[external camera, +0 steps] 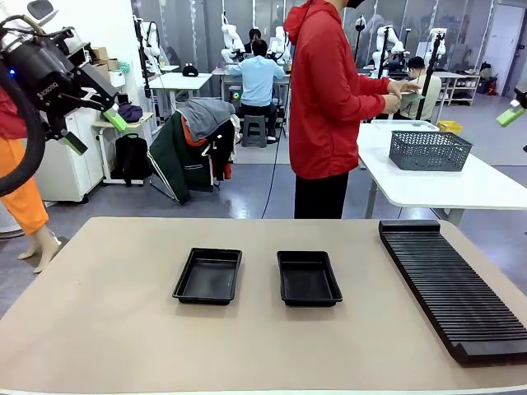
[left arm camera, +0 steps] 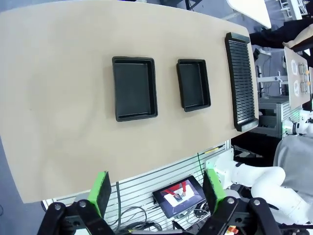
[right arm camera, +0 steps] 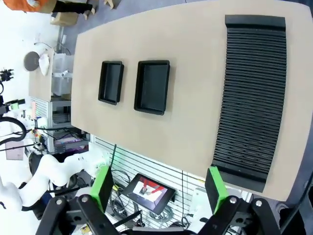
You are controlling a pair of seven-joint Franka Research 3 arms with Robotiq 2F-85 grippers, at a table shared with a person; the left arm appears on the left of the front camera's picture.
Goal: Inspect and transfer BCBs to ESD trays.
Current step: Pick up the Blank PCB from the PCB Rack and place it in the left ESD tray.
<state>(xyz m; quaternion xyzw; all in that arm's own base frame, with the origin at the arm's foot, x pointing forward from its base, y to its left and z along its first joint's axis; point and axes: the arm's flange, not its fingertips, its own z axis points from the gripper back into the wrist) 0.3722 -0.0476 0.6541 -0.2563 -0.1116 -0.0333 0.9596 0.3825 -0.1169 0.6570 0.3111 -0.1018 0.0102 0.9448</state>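
Observation:
Two empty black ESD trays lie side by side mid-table, the left tray (external camera: pixel 207 276) (left arm camera: pixel 134 88) (right arm camera: pixel 111 82) and the right tray (external camera: pixel 308 278) (left arm camera: pixel 193 84) (right arm camera: pixel 153 86). No BCB lies on the table. My left gripper (external camera: pixel 93 132) (left arm camera: pixel 157 191) hangs high at the upper left, open and holding nothing. High over the table's near edge, my right gripper (right arm camera: pixel 159 188) is open and holds nothing too; one green pad (external camera: pixel 510 115) of it pokes in at the right edge. A person in a red hoodie (external camera: pixel 325 90) faces a side table, holding a small pale piece (external camera: pixel 409 95) too small to identify.
A long black ribbed rack (external camera: pixel 453 288) (left arm camera: pixel 242 81) (right arm camera: pixel 252 98) lies along the table's right side. A grey mesh basket (external camera: pixel 429 151) stands on the white table behind. A small screen (left arm camera: pixel 178 196) (right arm camera: pixel 148 190) sits below the table's near edge.

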